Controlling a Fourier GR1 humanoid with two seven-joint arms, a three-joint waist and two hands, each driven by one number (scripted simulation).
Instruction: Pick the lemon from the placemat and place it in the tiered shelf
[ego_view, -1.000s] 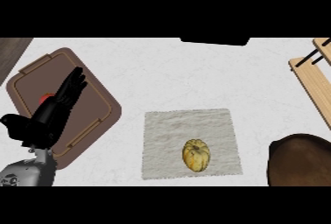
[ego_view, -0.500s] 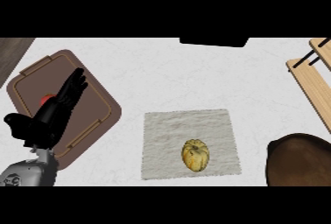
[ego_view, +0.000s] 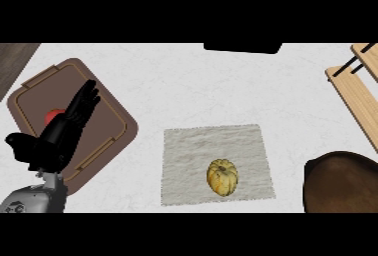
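One lemon on one placemat — one left hand, fingers straight, spread.

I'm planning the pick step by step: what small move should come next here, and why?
Probably bring a hand in over the lemon, fingers open. The lemon lies untouched on the placemat, the left hand is open over the brown tray at the left, and the right hand is not in view. The wooden shelf is at the right edge, which favours the right hand.
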